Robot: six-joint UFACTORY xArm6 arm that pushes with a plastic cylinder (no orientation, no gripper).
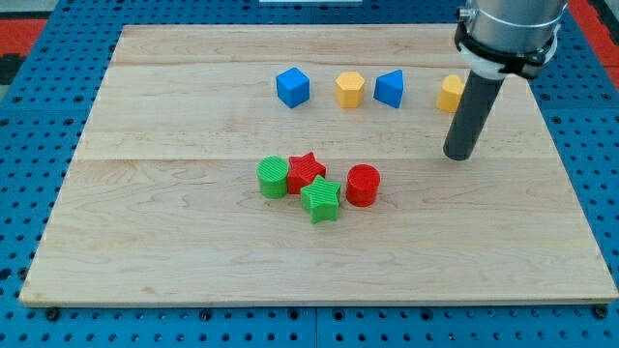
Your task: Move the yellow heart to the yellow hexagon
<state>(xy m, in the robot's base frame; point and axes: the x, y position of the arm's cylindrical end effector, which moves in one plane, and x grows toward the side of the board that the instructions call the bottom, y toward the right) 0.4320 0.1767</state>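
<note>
The yellow heart [449, 93] lies near the view's top right, partly hidden behind my rod. The yellow hexagon [350, 90] lies to its left, with a blue triangular block [389, 88] between the two. My tip [458, 155] rests on the board just below the heart and slightly to its right, apart from it.
A blue cube [292, 87] sits left of the hexagon. Near the middle lie a green cylinder [274, 178], a red star [307, 171], a green star [320, 199] and a red cylinder [363, 185], close together. The wooden board [145, 222] ends on a blue pegboard.
</note>
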